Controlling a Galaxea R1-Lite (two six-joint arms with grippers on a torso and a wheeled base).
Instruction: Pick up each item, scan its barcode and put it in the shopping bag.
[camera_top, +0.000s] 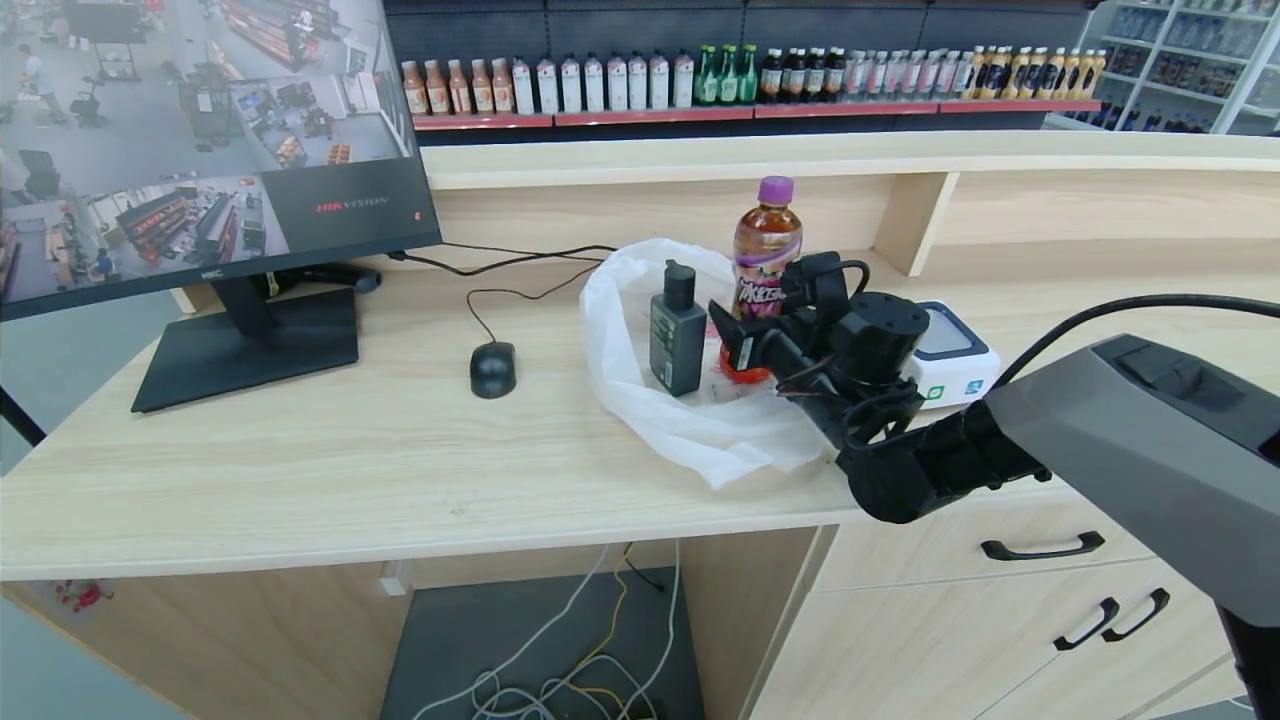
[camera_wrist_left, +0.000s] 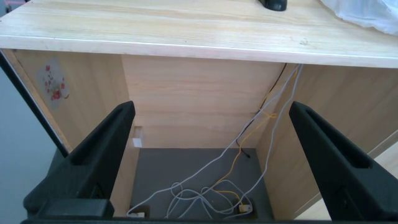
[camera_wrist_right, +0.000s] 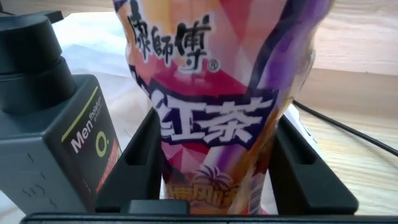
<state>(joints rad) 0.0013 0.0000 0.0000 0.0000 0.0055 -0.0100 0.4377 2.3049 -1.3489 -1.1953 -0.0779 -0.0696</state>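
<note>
The right end effector (camera_top: 755, 335) is opening around the tea bottle (camera_top: 765, 250) at centre frame, one finger on each side of its glossy label. The bottle is ribbed clear plastic with a purple cap and stands inside the crumpled, thin white shopping bag (camera_top: 640, 400). Left of it in the bag is a dark, matte, boxy pump bottle (camera_top: 677, 335). The left end effector (camera_wrist_left: 211, 162) hangs spread and empty in front of the pale wooden tabletop (camera_top: 350, 450). Bagging looks nearly done: only the release remains to be finished.
</note>
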